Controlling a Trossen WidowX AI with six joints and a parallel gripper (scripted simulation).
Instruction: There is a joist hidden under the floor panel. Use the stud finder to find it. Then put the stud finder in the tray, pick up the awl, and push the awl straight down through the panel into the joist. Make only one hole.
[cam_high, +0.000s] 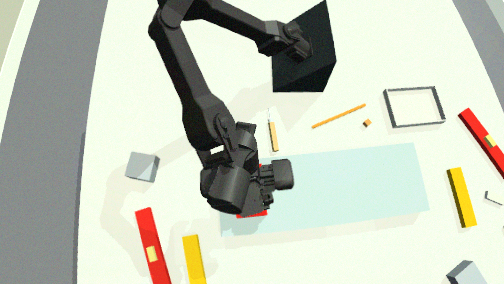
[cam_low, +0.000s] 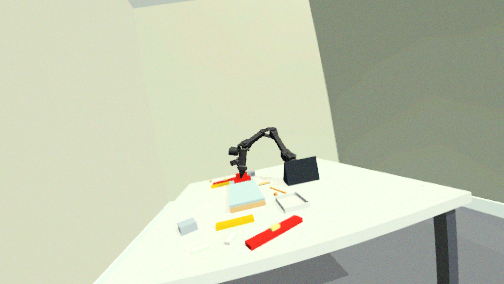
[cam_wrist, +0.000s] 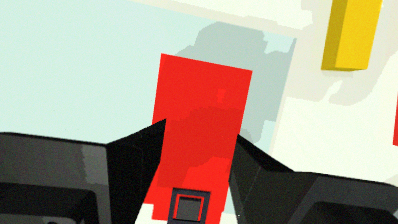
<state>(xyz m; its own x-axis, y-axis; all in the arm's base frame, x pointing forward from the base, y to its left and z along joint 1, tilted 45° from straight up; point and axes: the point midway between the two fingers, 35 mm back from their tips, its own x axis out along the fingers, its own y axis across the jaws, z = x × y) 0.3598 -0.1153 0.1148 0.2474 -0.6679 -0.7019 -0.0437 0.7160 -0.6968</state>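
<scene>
The red stud finder (cam_high: 251, 215) (cam_low: 246, 178) (cam_wrist: 205, 90) is over the left end of the pale blue floor panel (cam_high: 350, 180) (cam_low: 246, 192) (cam_wrist: 75, 75) in the top view. Its small dark display, with a red square outline, shows at the bottom of the wrist view. My gripper (cam_low: 242, 175) (cam_wrist: 197, 128) is shut on the stud finder, one finger on each side. I cannot tell whether its underside touches the panel. The awl (cam_high: 273, 136) lies beside the panel's back edge, its thin tip pointing away. The grey-rimmed tray (cam_high: 419, 123) stands empty at the back right.
An orange stick (cam_high: 339, 116) and a small orange cube (cam_high: 367, 122) lie between awl and tray. Red levels (cam_high: 146, 225) (cam_high: 480, 135), yellow bars (cam_high: 194, 255) (cam_high: 461, 197) and grey blocks (cam_high: 142, 167) (cam_high: 470, 275) lie around the panel. A black wedge (cam_high: 320, 45) stands at the arm's base.
</scene>
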